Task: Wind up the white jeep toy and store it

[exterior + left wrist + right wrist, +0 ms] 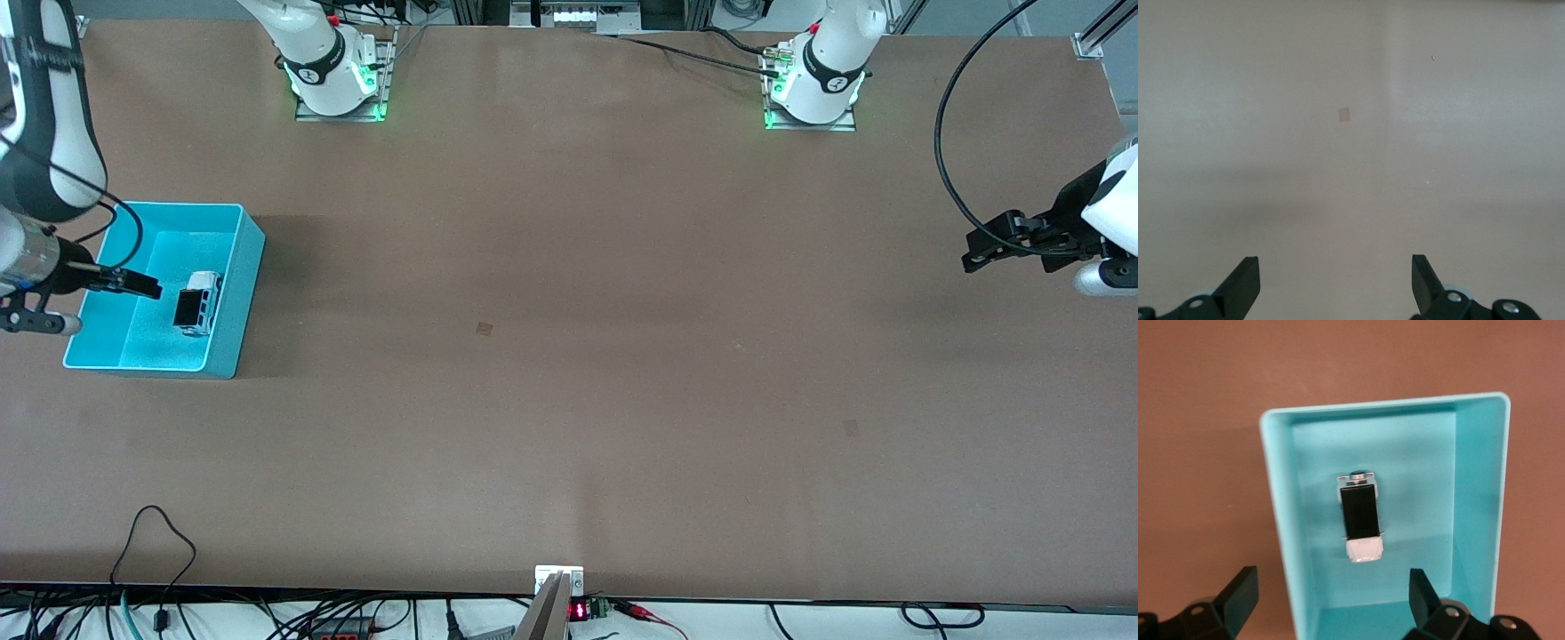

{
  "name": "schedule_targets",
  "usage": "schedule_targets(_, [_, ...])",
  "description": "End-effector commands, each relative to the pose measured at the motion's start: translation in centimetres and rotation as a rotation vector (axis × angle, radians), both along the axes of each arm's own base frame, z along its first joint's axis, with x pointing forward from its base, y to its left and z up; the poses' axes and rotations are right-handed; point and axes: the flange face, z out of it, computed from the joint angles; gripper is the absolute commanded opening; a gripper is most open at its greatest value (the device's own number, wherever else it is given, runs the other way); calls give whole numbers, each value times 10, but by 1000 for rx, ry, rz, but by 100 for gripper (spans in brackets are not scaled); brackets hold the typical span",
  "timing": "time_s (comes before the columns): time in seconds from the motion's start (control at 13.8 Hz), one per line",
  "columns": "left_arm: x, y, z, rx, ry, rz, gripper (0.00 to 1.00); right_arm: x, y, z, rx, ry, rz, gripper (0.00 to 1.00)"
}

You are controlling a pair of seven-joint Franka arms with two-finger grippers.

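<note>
The white jeep toy [1361,513], lying in the turquoise bin [1481,493], looks light, rigid and smooth, best pinched across its flat sides; the right gripper [1331,593] above and the waiting left gripper [1336,283] both hold their fingers apart.

One white jeep toy [199,303], one turquoise bin [227,356], two arms.

Toy jeep [199,303] inside bin [238,298], resting on bin floor, apart from the walls. Bin on table [569,356] at right arm's end. Right gripper [133,284], fingers spread, above the bin, well clear of the jeep. Left gripper [987,251], fingers spread, over bare table at left arm's end, well apart from bin.
</note>
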Motion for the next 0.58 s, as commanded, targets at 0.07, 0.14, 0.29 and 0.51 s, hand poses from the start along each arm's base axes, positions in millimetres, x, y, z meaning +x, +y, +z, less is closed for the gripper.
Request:
schedule_targets(0.07, [-7, 0, 5, -9, -1, -5, 100, 3, 44, 92, 7, 3, 59, 100])
schedule_targets(0.14, [-7, 0, 5, -10, 1, -5, 100, 6, 51, 113, 0, -18, 71, 100])
schedule_targets(0.29, [-7, 0, 5, -10, 1, -5, 100, 6, 51, 146, -15, -78, 73, 100])
schedule_targets(0.51, [-7, 0, 5, -10, 2, -5, 100, -9, 72, 177, 2, -98, 99, 100])
